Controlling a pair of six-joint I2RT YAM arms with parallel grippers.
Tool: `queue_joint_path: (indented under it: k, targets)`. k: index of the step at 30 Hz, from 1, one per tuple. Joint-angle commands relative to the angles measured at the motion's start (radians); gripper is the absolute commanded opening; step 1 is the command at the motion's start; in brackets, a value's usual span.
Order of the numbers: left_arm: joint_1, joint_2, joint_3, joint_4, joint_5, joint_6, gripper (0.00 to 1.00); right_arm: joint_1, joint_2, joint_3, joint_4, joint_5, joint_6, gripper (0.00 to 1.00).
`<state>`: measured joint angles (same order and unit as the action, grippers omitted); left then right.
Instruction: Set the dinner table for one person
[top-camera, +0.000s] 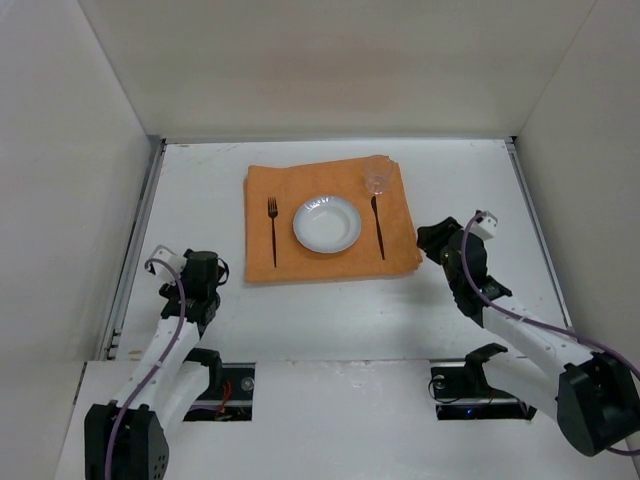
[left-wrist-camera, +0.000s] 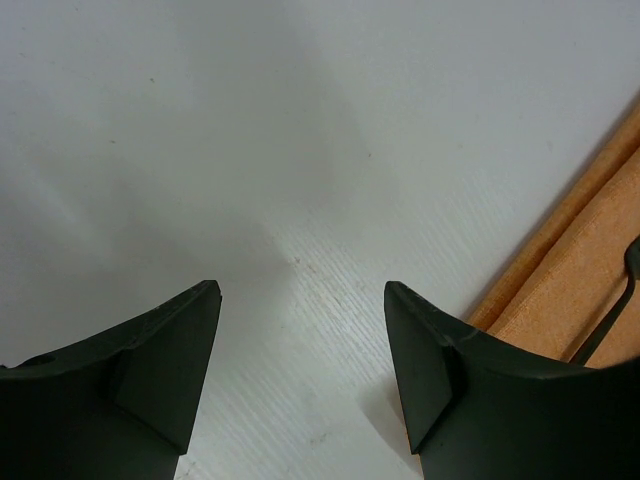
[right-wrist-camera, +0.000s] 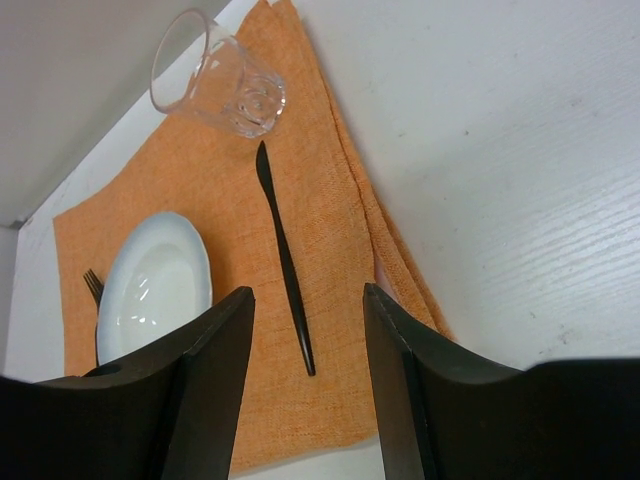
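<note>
the dinner table (top-camera: 330, 300) spreads white beneath me, the orange cloth (top-camera: 345, 265) at its far middle. my left pincer (left-wrist-camera: 300, 300) and right pincer (right-wrist-camera: 308, 300) hang released, empty, off the cloth's near corners. on the cloth: plate (top-camera: 327, 224), glass (top-camera: 376, 177), knife (top-camera: 378, 228), fork (top-camera: 272, 230).

Bright, even light; seemingly soft wrist-view focus

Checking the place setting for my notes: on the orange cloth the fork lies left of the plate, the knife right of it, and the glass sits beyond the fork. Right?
No: the glass sits beyond the knife, at the far right corner of the orange cloth, not beyond the fork. The top external view shows this. The rest holds.
</note>
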<state>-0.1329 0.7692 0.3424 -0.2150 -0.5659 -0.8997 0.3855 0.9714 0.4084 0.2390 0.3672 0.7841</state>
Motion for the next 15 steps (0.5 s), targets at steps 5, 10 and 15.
queue_joint_path:
  k: [5, 10, 15]
  targets:
    - [-0.018, 0.064, 0.012, 0.097, 0.020, 0.004, 0.64, 0.002, 0.013, 0.000, 0.105, -0.019, 0.001, 0.54]
    - [-0.024, 0.142, 0.038, 0.126, 0.037, 0.005, 0.63, 0.002, 0.013, -0.006, 0.114, -0.033, 0.004, 0.54]
    - [-0.046, 0.205, 0.056, 0.163, 0.040, 0.013, 0.62, 0.003, 0.021, -0.002, 0.114, -0.039, 0.000, 0.54]
